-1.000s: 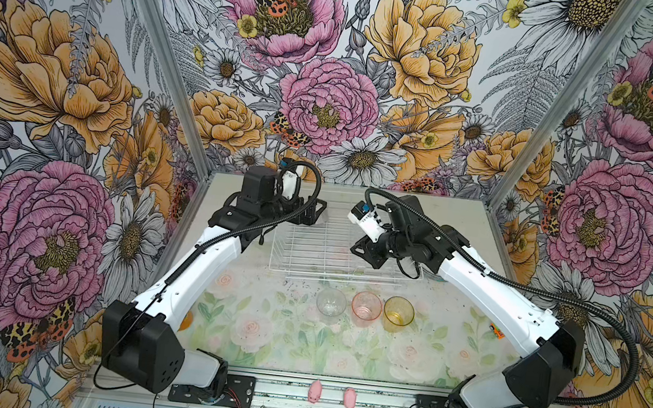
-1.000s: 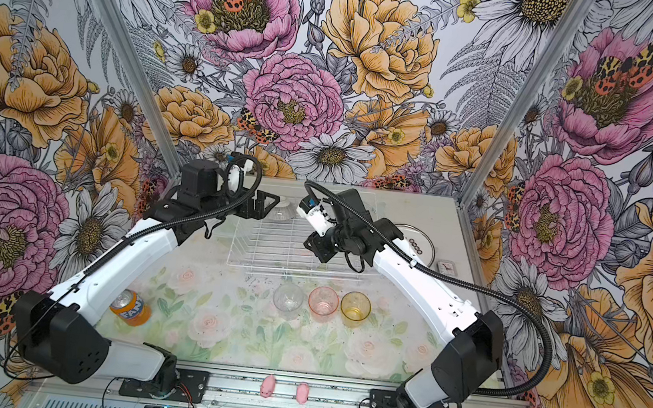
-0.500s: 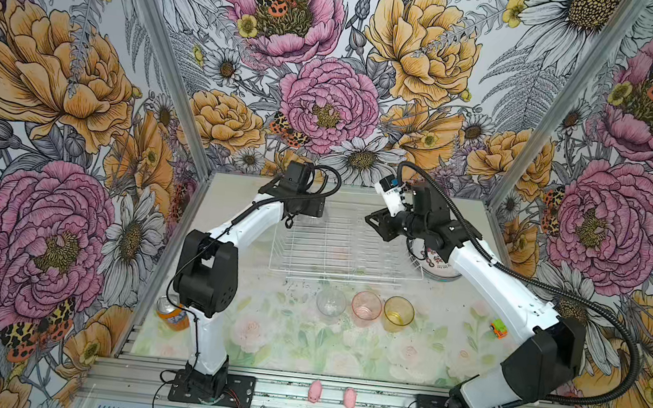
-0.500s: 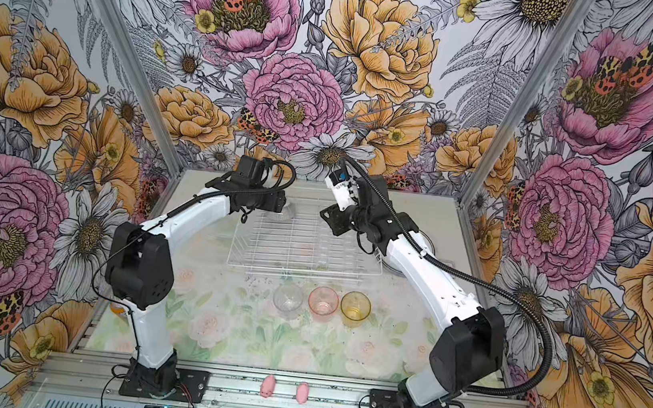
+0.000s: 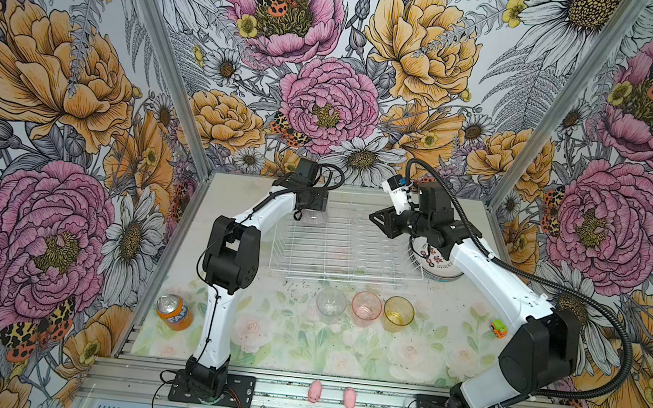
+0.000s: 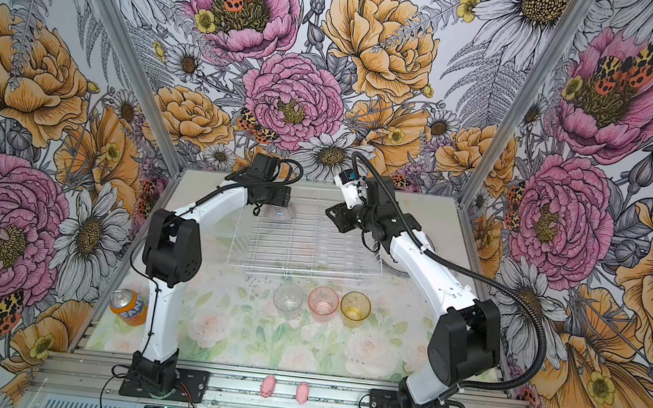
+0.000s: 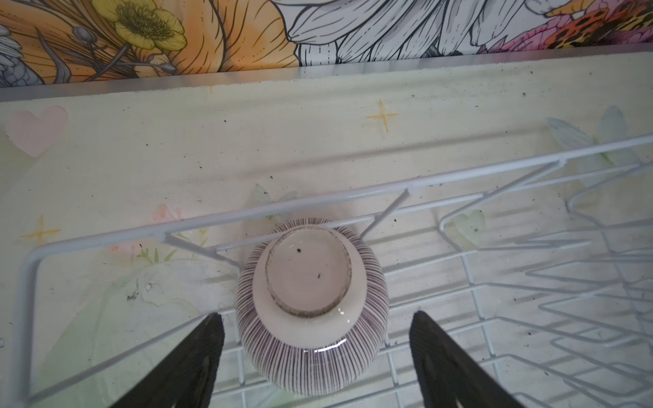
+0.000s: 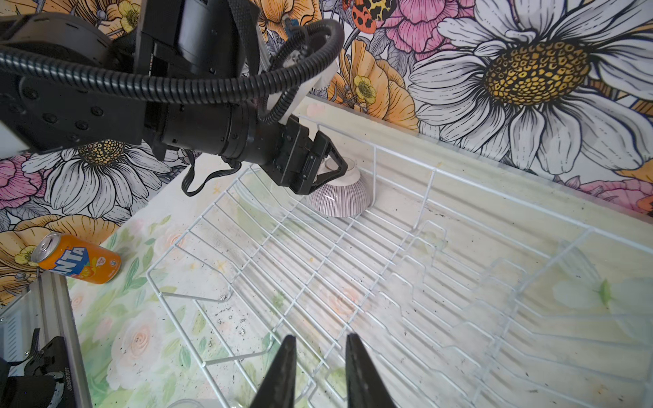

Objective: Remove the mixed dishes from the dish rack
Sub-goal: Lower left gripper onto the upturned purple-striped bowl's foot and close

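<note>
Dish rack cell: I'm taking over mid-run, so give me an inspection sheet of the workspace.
Surface: floral-print table mat, crumb-speckled.
Job's things: large white wire dish rack holds one upturned striped ribbed bowl in a far corner; stacked white printed plates beside it; clear glass tumbler, pink tumbler and amber tumbler in a row before it.
Clutter: orange soda can; two small pink pig figures on the front rail; tiny green-orange toy car.
Grippers: left gripper open either side of the bowl, gaps showing; right gripper slightly apart, empty.
Cables: black corrugated hose loops off the right arm.
Surroundings: flower-patterned walls.
</note>
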`<act>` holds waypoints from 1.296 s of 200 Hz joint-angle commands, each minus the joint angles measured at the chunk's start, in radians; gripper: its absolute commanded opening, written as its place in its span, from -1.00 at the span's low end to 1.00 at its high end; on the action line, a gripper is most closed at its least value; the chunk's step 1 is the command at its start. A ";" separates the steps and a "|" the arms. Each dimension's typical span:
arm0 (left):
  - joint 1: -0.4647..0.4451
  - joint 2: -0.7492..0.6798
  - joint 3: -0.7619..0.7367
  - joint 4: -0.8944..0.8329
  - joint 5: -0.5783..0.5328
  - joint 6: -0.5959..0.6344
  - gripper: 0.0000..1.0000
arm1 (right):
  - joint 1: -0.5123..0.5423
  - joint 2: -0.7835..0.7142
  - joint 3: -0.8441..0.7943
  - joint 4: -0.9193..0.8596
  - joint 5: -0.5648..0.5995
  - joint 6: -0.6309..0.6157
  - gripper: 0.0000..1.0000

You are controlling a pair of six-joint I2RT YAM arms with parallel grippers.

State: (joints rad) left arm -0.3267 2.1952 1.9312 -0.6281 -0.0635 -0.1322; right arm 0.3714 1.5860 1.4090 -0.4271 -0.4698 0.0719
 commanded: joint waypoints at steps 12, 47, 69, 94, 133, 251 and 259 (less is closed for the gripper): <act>0.006 0.028 0.024 -0.011 -0.028 -0.028 0.65 | -0.021 0.015 -0.020 0.047 -0.044 0.017 -0.47; 0.002 0.042 0.013 -0.008 -0.032 -0.038 0.64 | -0.035 0.012 -0.032 0.061 -0.062 0.024 -0.47; -0.004 0.058 0.016 0.007 -0.043 -0.038 0.63 | -0.040 0.012 -0.038 0.068 -0.069 0.027 -0.47; -0.008 0.068 0.011 0.040 -0.060 -0.038 0.60 | -0.044 0.012 -0.045 0.071 -0.075 0.029 -0.47; -0.008 0.076 -0.004 0.081 -0.056 -0.039 0.55 | -0.050 0.018 -0.047 0.076 -0.086 0.032 -0.47; -0.014 0.132 -0.006 0.113 0.014 -0.050 0.41 | -0.065 0.023 -0.065 0.088 -0.101 0.043 -0.47; -0.013 0.132 -0.006 0.112 0.017 -0.047 0.39 | -0.065 0.024 -0.068 0.088 -0.101 0.043 -0.47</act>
State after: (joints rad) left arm -0.3317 2.3043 1.9366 -0.5259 -0.0834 -0.1749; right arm 0.3145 1.5940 1.3514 -0.3611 -0.5518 0.0986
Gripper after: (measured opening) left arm 0.708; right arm 0.267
